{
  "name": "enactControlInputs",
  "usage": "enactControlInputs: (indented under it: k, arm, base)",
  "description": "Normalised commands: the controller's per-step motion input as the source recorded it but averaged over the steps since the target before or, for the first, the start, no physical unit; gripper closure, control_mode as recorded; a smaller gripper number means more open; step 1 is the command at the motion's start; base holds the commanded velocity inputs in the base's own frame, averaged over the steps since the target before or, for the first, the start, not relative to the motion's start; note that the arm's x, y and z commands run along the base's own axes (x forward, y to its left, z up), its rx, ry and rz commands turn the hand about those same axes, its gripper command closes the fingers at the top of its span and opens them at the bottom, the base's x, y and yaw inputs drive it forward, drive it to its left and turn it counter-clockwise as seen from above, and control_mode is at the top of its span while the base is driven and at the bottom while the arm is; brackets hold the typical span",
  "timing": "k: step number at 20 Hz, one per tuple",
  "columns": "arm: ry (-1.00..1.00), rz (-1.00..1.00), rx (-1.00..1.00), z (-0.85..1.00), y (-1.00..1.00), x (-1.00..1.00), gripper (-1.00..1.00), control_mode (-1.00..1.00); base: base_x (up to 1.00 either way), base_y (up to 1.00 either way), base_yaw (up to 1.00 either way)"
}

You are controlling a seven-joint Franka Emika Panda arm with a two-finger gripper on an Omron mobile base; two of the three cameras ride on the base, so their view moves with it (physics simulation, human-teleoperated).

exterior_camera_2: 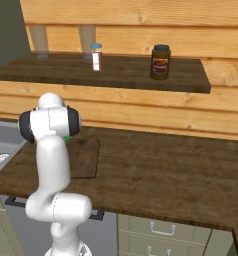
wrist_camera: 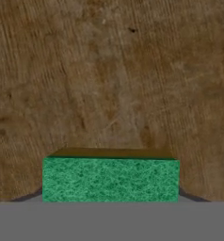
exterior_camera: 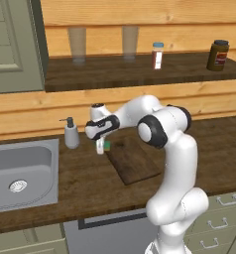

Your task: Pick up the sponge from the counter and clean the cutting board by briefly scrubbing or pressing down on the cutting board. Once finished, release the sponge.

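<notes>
One white robot arm is reaching forward and to its left over a dark wooden counter [exterior_camera: 85,183], its gripper [exterior_camera: 100,147] pointing down at the far-left corner of a cutting board [exterior_camera: 135,161]. A bright-green sponge [exterior_camera: 106,145] is sitting between the fingers — in the left base view a small green patch is showing just beside the pale fingertip, right at the board's edge. In the hand view the sponge [wrist_camera: 110,180] is lying straight across the bottom, its green face toward the camera, with brown wood grain spreading beyond it. The jaws are standing about as wide as the sponge, one finger at each of its ends; whether they are pressing it or have just let go, the pictures are not showing. In the right base view a sliver of green [exterior_camera_2: 66,139] is peeking out behind the arm's elbow, at the board's [exterior_camera_2: 83,160] far-left corner.

A steel sink [exterior_camera: 21,173] is lying to the left, with a grey soap dispenser [exterior_camera: 71,134] standing between it and the board. On the higher shelf [exterior_camera: 140,72] are standing two glasses [exterior_camera: 77,43], a small shaker [exterior_camera: 157,55] and a dark jar [exterior_camera: 218,55].
</notes>
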Motion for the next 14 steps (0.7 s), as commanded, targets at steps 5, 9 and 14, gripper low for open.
enactControlInputs:
  k: [5,9,14]
  arm:
    - [0.00,0.22,0.05,-0.13,-0.37,-0.97,1.00,-1.00]
    - [0.00,0.28,0.06,0.00,-0.13,-1.00,1.00,-1.00]
    - [0.00,0.34,0.06,0.00,-0.28,-0.79,1.00,-1.00]
  base:
    - [0.00,0.00,0.00]
    - [0.00,0.00,0.00]
    - [0.00,0.00,0.00]
